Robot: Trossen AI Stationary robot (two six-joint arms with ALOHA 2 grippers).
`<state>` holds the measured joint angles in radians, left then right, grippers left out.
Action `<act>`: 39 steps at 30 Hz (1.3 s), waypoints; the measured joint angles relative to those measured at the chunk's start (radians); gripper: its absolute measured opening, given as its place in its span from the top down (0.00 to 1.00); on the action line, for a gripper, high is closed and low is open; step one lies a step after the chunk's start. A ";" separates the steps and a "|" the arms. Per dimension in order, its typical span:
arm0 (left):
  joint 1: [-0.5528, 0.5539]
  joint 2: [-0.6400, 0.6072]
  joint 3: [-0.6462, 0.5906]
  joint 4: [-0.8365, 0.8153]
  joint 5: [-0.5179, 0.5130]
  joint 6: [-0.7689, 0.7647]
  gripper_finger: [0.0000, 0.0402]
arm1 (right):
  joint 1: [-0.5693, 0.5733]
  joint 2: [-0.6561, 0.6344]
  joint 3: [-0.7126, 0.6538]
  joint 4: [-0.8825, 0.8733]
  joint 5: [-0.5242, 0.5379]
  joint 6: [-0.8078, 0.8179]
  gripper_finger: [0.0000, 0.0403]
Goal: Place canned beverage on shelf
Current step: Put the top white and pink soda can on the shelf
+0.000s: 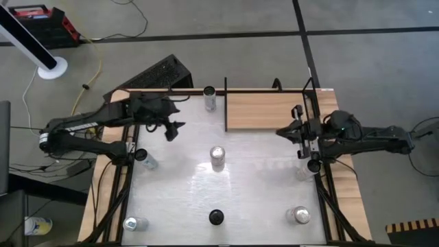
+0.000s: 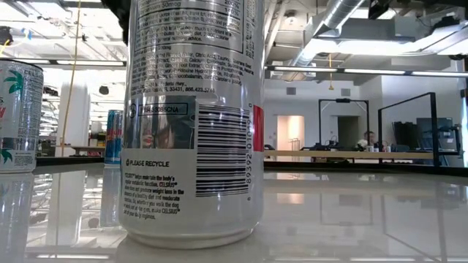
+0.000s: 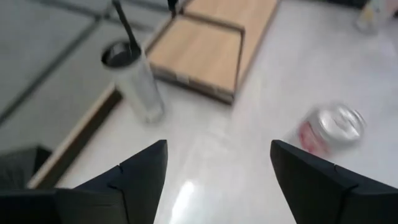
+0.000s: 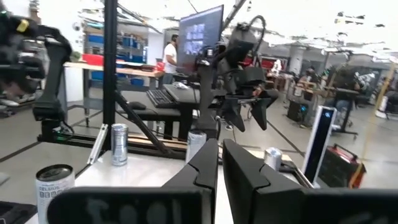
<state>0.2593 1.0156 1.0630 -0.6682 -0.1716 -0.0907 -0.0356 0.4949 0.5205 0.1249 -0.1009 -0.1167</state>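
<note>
I'm hovering the left gripper (image 1: 173, 129) over the tabletop (image 1: 260, 185) near the back left, fingers (image 3: 140, 171) spread with nothing between them. The nearest can (image 1: 210, 98) is standing upright at the back edge, just beside the shelf (image 1: 264, 111) but not on it, so I'm judging that's the one to move. It's a slim aluminium can, probably light if empty, stiff enough but easy to dent, and slick on the sides. I'm thinking a grab around the middle of the body, squeezing gently. The right gripper (image 1: 302, 140) is moving by the shelf's right end, fingers pressed together
</note>
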 joint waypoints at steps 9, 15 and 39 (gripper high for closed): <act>-0.052 -0.021 0.042 -0.168 0.003 -0.116 0.33 | 0.094 0.163 0.000 0.147 -0.003 -0.104 0.88; -0.096 0.012 0.022 -0.124 -0.018 -0.150 0.33 | 0.149 0.270 -0.007 0.141 -0.003 -0.155 0.88; -0.696 0.435 0.025 0.744 0.099 0.181 0.33 | 0.187 0.316 -0.035 0.163 0.153 -0.192 0.88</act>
<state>-0.4367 1.4505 1.0875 0.0753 -0.0730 0.0905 0.1513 0.8108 0.4858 0.2876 0.0521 -0.3091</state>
